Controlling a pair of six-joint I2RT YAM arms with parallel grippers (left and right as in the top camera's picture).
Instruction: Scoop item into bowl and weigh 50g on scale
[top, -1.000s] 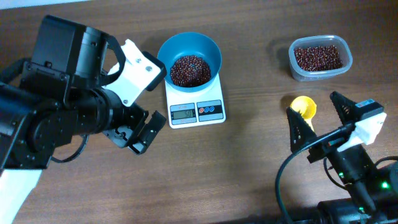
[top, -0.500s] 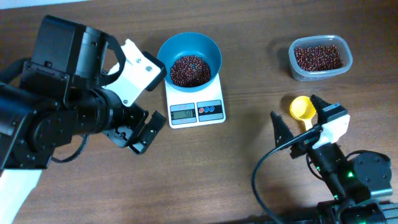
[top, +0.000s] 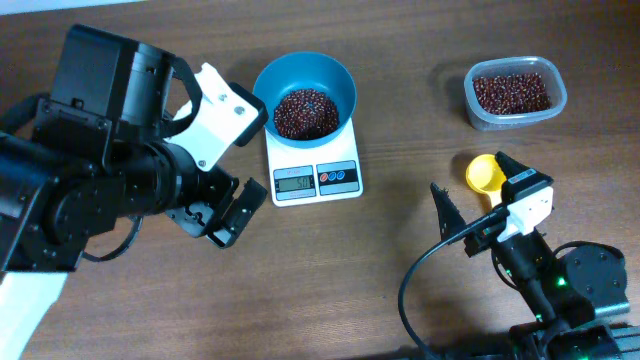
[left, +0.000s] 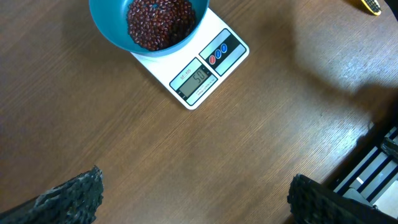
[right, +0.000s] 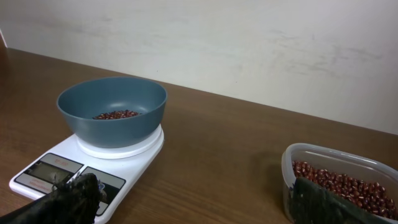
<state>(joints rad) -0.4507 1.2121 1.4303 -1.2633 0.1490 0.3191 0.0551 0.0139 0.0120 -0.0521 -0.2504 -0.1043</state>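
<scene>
Since one second ago only the right tool (right: 199, 205) has been moved, from the right edge toward the lower middle of the overhead frame. At the left, the left tool (top: 222, 212) is held open and empty, high over the bench (top: 400, 270). The bowl (top: 335, 72) with the beans (top: 305, 112) is seated on the scale (top: 300, 160), up and right of this tool, which is the nearer one. About 50 is read on the display, so the weighing is judged done. Right of centre, the right tool is spread open, gripping nothing, with the yellow scoop (top: 487, 173) just beside it.
</scene>
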